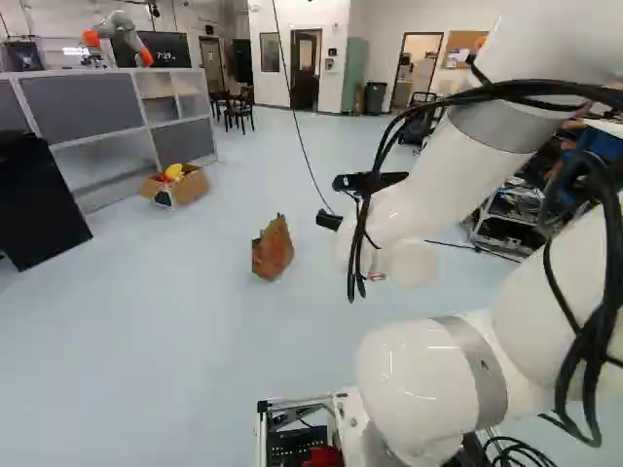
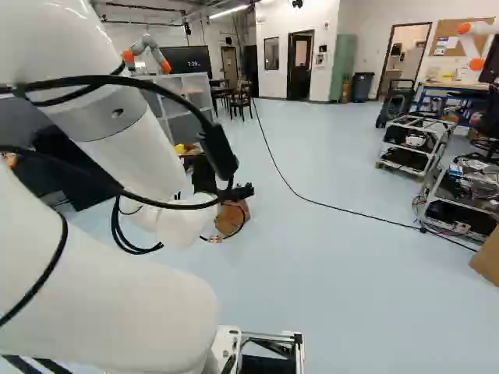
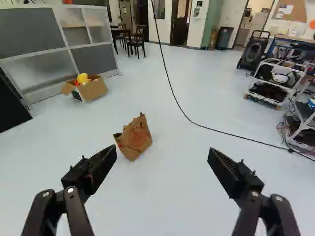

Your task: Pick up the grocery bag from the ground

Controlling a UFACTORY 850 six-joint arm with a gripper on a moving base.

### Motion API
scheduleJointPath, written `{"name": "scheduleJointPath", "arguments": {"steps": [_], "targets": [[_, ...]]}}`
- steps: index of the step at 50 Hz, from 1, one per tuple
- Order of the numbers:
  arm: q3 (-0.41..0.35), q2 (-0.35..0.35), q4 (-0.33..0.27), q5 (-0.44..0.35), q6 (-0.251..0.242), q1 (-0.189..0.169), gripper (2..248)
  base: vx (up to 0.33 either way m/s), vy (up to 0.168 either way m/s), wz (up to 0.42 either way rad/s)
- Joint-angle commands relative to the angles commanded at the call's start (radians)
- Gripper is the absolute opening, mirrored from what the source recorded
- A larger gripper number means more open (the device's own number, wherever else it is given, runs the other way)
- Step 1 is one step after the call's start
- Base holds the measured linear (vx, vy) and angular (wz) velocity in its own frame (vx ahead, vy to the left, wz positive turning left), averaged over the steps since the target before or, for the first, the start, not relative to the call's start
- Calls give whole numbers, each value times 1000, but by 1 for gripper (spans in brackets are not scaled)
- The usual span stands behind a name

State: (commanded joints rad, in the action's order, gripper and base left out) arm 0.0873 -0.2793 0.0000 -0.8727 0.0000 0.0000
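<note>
A crumpled brown paper grocery bag (image 1: pixel 273 249) stands on the pale floor, leaning a little. Part of my black gripper (image 1: pixel 331 221) shows beside it in the left base view, at the end of the arm. In the right base view the wrist and cables partly cover the bag (image 2: pixel 231 219). Seen from the wrist, the gripper (image 3: pixel 163 153) has its fingers spread wide with nothing held. The bag (image 3: pixel 134 138) lies ahead, beyond the fingers and nearer to one of them, with floor visible around it.
A cardboard box (image 3: pixel 88 89) with yellow and red items sits by grey shelving (image 3: pixel 59 49). A thin black cable (image 3: pixel 211 129) crosses the floor beyond the bag. Wheeled racks (image 2: pixel 411 146) stand off to the right. Another robot (image 1: pixel 119 37) is behind the shelving.
</note>
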Motion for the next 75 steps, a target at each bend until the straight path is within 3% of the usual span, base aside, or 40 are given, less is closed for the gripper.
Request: {"name": "scheduleJointPath", "arguments": {"steps": [75], "targets": [[0,0,0,0,0,0,247,1,0,0]]}}
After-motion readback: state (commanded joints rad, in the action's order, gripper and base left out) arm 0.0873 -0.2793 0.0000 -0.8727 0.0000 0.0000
